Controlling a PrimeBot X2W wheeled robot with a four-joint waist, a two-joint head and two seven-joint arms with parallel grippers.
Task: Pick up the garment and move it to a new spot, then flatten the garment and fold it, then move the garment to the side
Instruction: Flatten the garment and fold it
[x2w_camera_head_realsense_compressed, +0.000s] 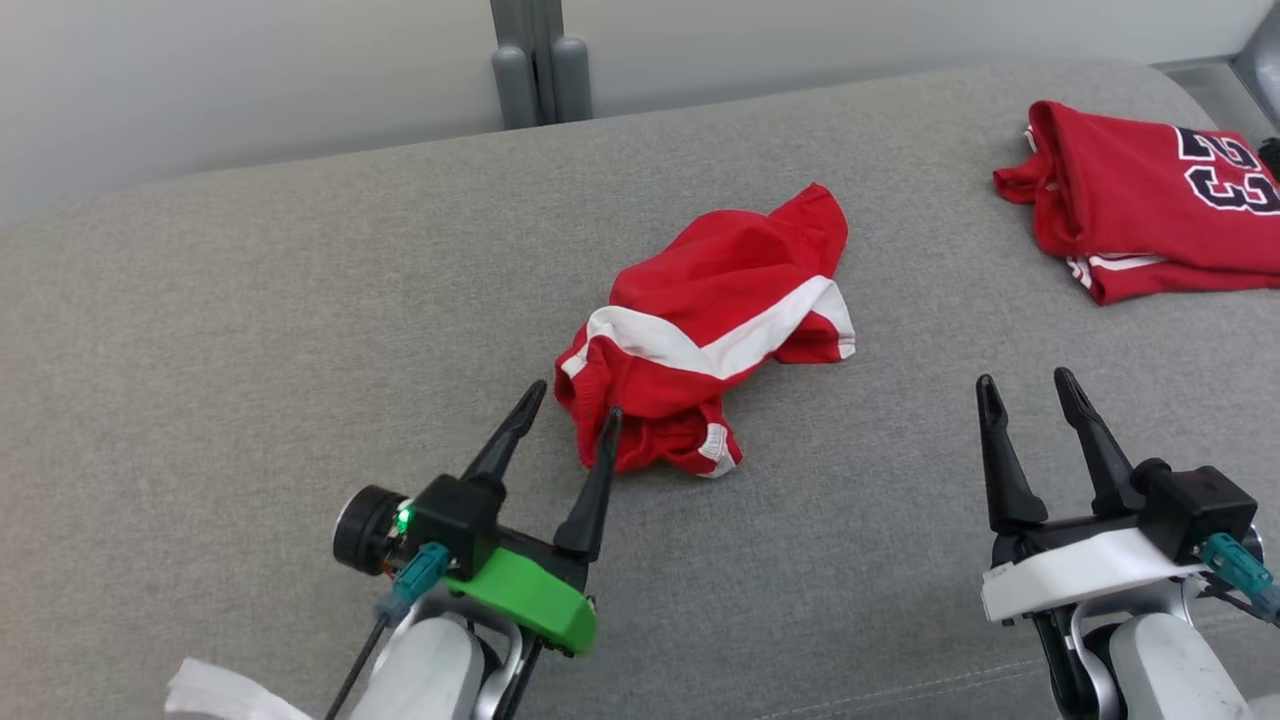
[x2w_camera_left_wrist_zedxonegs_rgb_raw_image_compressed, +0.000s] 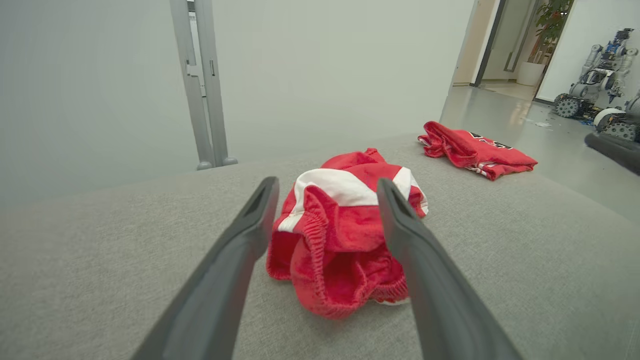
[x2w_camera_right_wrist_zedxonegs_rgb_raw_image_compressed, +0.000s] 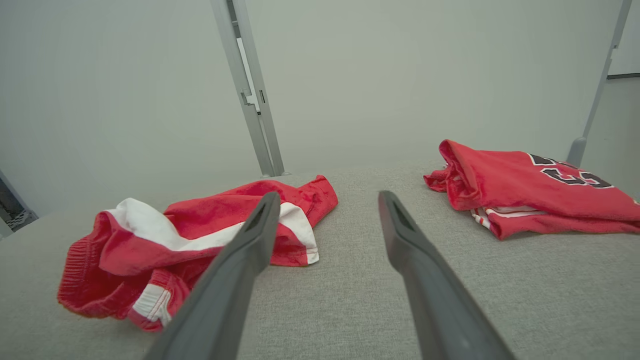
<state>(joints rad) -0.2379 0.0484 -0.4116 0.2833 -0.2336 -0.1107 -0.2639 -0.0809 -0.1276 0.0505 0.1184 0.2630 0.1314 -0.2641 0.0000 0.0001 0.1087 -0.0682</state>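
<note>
A crumpled red garment (x2w_camera_head_realsense_compressed: 710, 320) with a broad white stripe lies bunched in the middle of the grey cushion (x2w_camera_head_realsense_compressed: 250, 330). My left gripper (x2w_camera_head_realsense_compressed: 573, 402) is open at the garment's near-left edge, one finger (x2w_camera_head_realsense_compressed: 598, 480) overlapping the cloth in the head view. In the left wrist view the garment (x2w_camera_left_wrist_zedxonegs_rgb_raw_image_compressed: 345, 235) sits between and just beyond the spread fingers of the gripper (x2w_camera_left_wrist_zedxonegs_rgb_raw_image_compressed: 327, 187). My right gripper (x2w_camera_head_realsense_compressed: 1026, 385) is open over bare cushion to the right, apart from the cloth. Its wrist view shows the garment (x2w_camera_right_wrist_zedxonegs_rgb_raw_image_compressed: 175, 235) off to the left of the gripper (x2w_camera_right_wrist_zedxonegs_rgb_raw_image_compressed: 327, 197).
A folded red jersey (x2w_camera_head_realsense_compressed: 1150, 200) with dark numbers lies at the cushion's far right corner. A grey post (x2w_camera_head_realsense_compressed: 540, 60) stands behind the cushion's back edge against a pale wall. Other robots (x2w_camera_left_wrist_zedxonegs_rgb_raw_image_compressed: 597, 70) stand on the floor beyond, in the left wrist view.
</note>
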